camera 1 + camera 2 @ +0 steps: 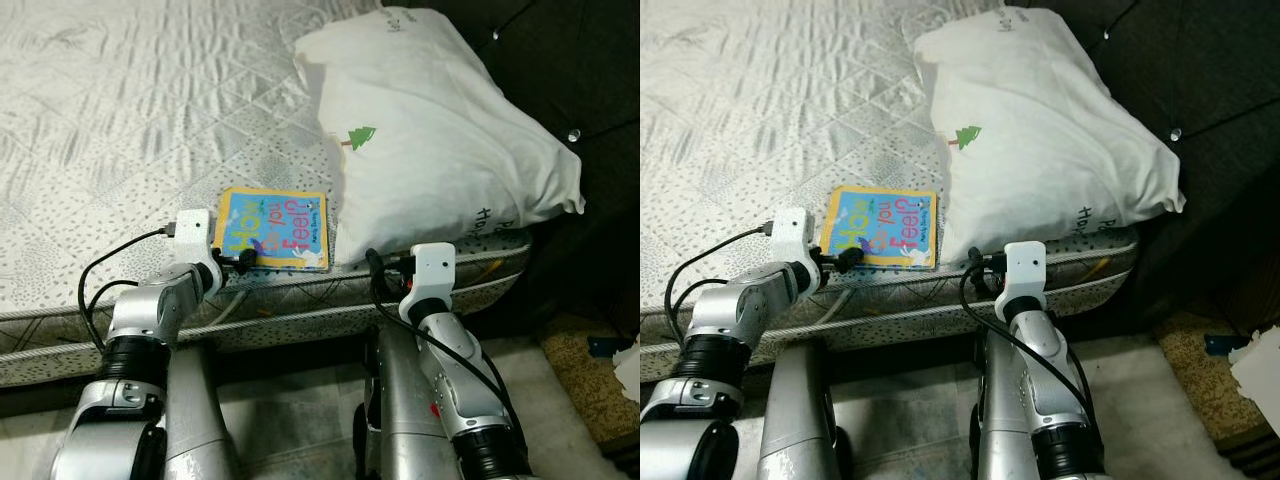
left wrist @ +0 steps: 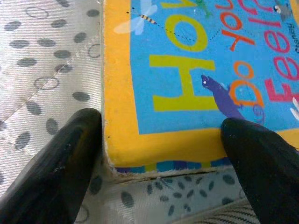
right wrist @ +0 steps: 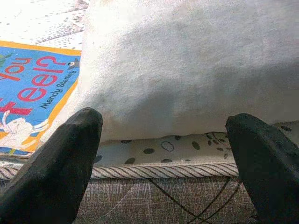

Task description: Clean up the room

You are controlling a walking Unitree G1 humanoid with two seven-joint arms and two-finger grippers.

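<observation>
Two tools reach the near edge of the bed (image 1: 120,150): the left tool (image 2: 159,158) has its fingers spread apart around the near corner of a yellow-bordered blue picture book (image 1: 272,228), one finger seemingly touching the book's side, though the close view leaves that unsure. The book lies flat at the bed's near edge, just beside a white pillow (image 1: 430,140) in the corner. The right tool (image 3: 163,154) hovers before the pillow's near side, fingers wide apart.
</observation>
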